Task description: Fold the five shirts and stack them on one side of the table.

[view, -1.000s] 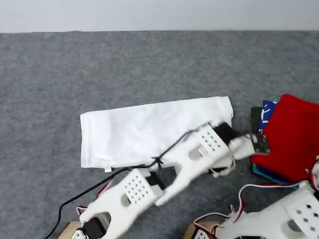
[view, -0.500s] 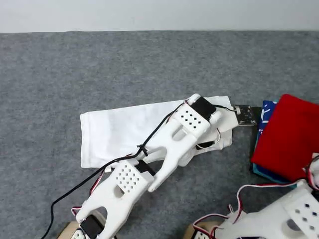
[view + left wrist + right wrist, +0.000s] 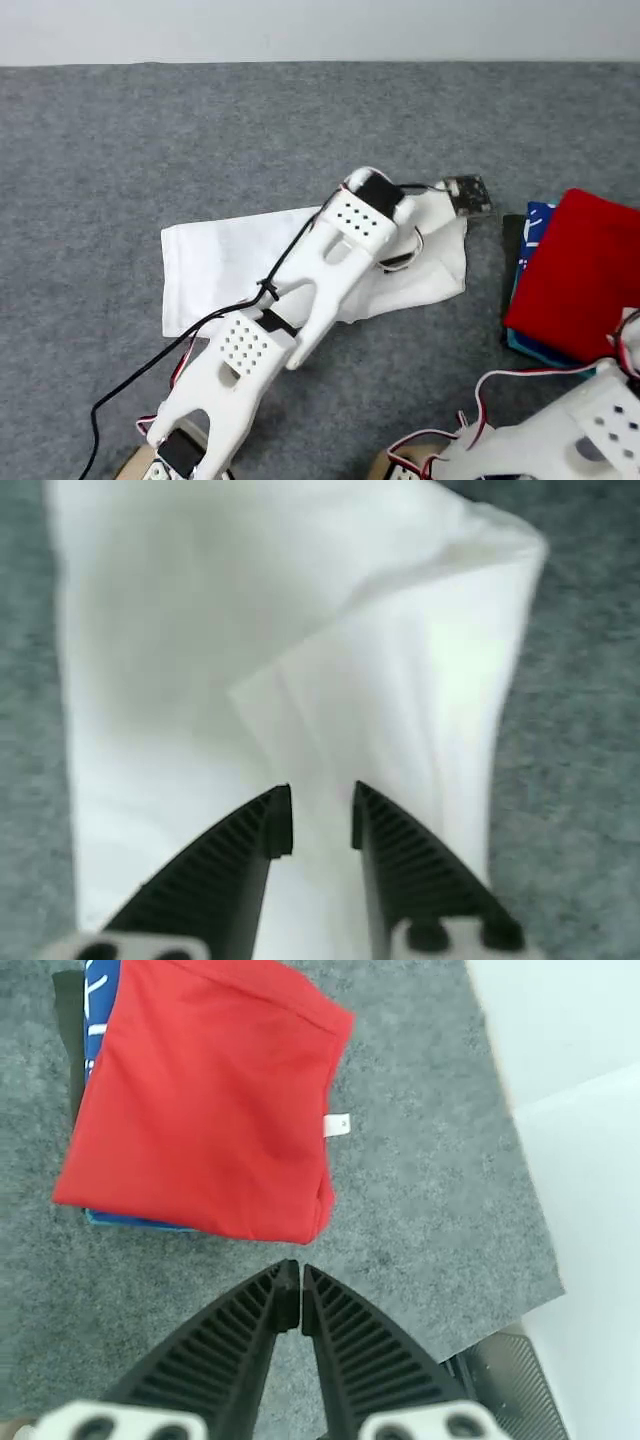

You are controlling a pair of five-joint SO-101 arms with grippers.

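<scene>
A white shirt (image 3: 230, 270) lies as a long folded strip across the middle of the grey table. My left arm stretches over its right end, and the left gripper (image 3: 408, 245) sits low over the cloth there. In the left wrist view the left gripper (image 3: 320, 820) is partly open above a raised fold of the white shirt (image 3: 300, 630). A folded red shirt (image 3: 585, 275) tops a stack at the right edge, with a blue shirt (image 3: 535, 225) under it. My right gripper (image 3: 300, 1285) is shut and empty, just short of the red shirt (image 3: 200, 1100).
Grey felt covers the table (image 3: 150, 130), with free room to the left and behind the white shirt. The table's right edge (image 3: 515, 1140) runs close beside the stack. My right arm's base (image 3: 560, 430) sits at the front right.
My left arm has swung from the shirt's front right corner, by the stack, toward the back and slightly left over the shirt's right end. The right arm has not moved.
</scene>
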